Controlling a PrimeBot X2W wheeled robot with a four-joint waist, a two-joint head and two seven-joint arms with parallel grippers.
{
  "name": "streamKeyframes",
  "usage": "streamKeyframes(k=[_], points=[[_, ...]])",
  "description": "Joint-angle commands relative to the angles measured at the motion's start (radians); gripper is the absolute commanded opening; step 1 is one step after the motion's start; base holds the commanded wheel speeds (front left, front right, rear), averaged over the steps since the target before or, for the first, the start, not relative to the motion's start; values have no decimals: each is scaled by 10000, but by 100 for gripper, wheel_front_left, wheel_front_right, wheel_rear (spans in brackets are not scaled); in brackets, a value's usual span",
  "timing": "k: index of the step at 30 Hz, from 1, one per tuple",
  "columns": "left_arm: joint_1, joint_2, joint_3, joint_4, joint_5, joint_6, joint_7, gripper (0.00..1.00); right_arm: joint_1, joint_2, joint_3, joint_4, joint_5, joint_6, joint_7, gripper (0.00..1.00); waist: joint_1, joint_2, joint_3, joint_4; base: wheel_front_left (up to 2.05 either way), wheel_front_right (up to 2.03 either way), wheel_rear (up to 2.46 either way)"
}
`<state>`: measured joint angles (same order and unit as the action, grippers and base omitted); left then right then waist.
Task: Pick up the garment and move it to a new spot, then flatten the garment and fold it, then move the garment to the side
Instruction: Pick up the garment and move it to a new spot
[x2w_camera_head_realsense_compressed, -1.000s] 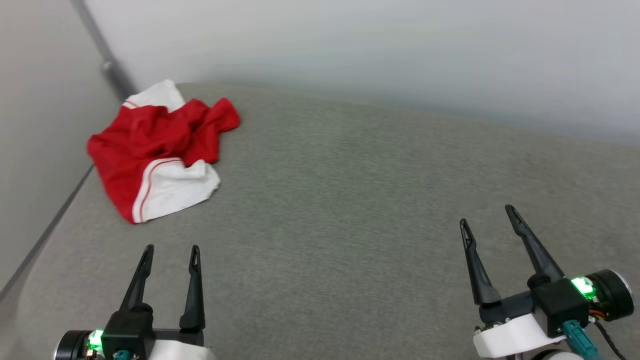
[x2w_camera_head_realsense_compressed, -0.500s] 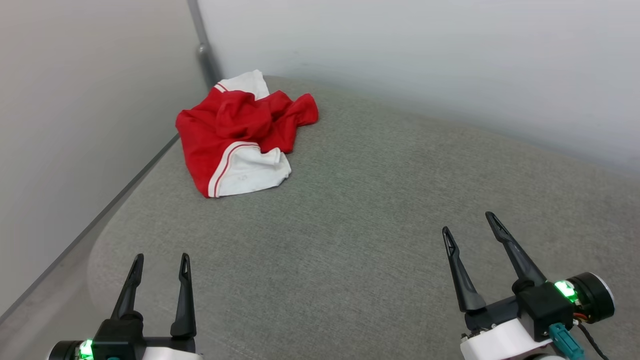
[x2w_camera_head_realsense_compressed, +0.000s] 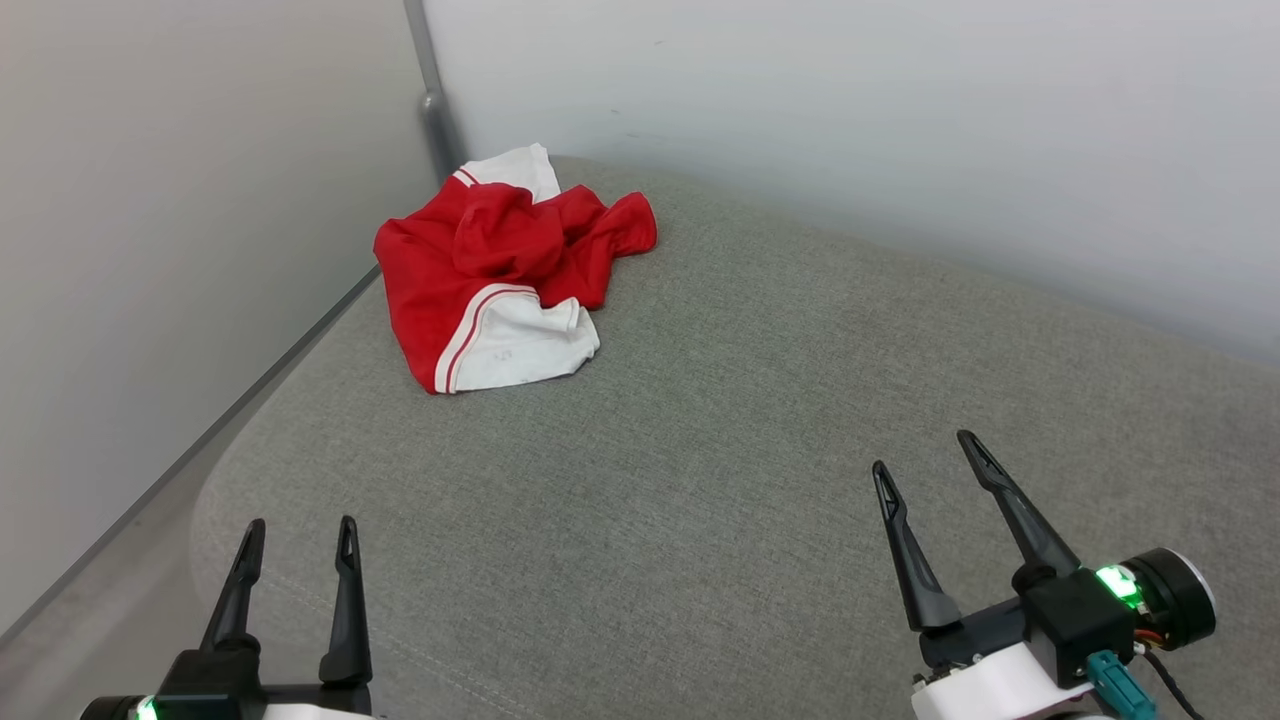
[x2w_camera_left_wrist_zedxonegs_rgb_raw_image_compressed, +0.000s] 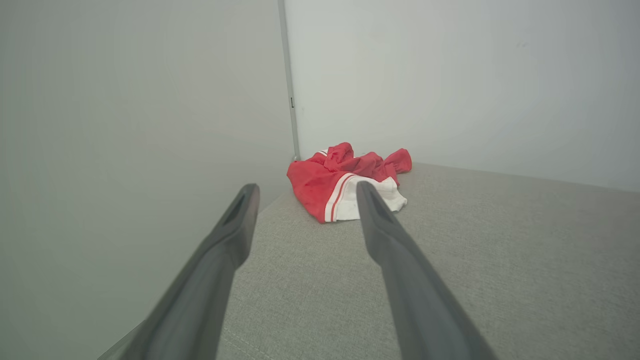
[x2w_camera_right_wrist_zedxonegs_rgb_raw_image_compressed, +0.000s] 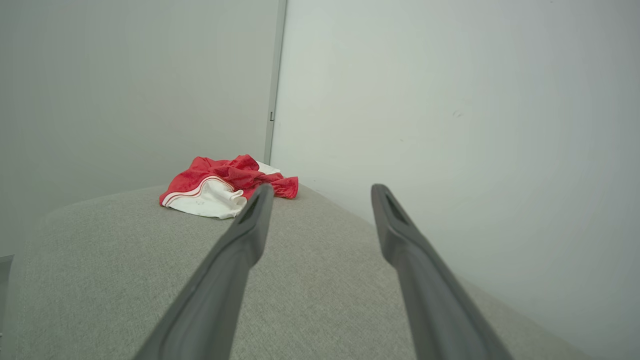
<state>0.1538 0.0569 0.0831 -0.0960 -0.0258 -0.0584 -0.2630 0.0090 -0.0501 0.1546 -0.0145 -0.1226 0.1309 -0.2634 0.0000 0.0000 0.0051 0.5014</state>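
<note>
My left gripper (x2w_camera_head_realsense_compressed: 298, 524) hangs low at the left, over the near edge of the grey cushion (x2w_camera_head_realsense_compressed: 700, 430), fingers spread wide with nothing between them. Ahead of it the garment (x2w_camera_head_realsense_compressed: 500, 270) lies crumpled in the cushion's far left corner, where two pale walls meet, one white sleeve toward me. My right gripper (x2w_camera_head_realsense_compressed: 921, 450) hovers at the right, equally wide and empty, well apart from the garment.
</note>
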Motion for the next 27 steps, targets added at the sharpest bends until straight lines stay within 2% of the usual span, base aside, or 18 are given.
streamKeyframes(k=[1, 10, 14, 18, 19, 22, 27], points=[[5, -25, 73, 1, -99, -61, -28, 100, 102, -1, 4, -52, 2, -3, -21, 100, 0, 0, 42, -29, 0, 0, 0], [-394, 194, 286, 171, -243, -468, -28, 100, -608, -4, 59, -494, -381, -3, -19, 100, 0, 0, 1227, -817, 0, 0, 0], [-1108, 576, 348, 491, -501, -640, -28, 100, -1098, -9, 217, -814, -1009, -3, -19, 100, 0, 0, 2236, -1237, 0, 0, 0], [-2222, 1066, 487, 1330, -1356, -699, -28, 100, -1521, -10, 177, -1136, -1394, -3, -19, 100, 0, 0, 3251, -1607, 0, 0, 0], [-2536, 1285, 429, 1771, -1680, -701, -27, 100, -1621, -19, 183, -1214, -1499, -3, -21, 100, 0, 0, 3479, -1701, 0, 0, 0], [-3681, 2498, -291, 2715, -2799, -697, 50, 100, -1882, -161, 202, -1464, -1686, -4, -21, 100, 0, 0, 4161, -2004, 0, 0, 0], [-5424, 4525, -1254, 3551, -4693, -703, 1193, 100, -2171, -301, 121, -1949, -1841, -3, -19, 100, 0, 0, 5139, -2436, 0, 0, 0]])
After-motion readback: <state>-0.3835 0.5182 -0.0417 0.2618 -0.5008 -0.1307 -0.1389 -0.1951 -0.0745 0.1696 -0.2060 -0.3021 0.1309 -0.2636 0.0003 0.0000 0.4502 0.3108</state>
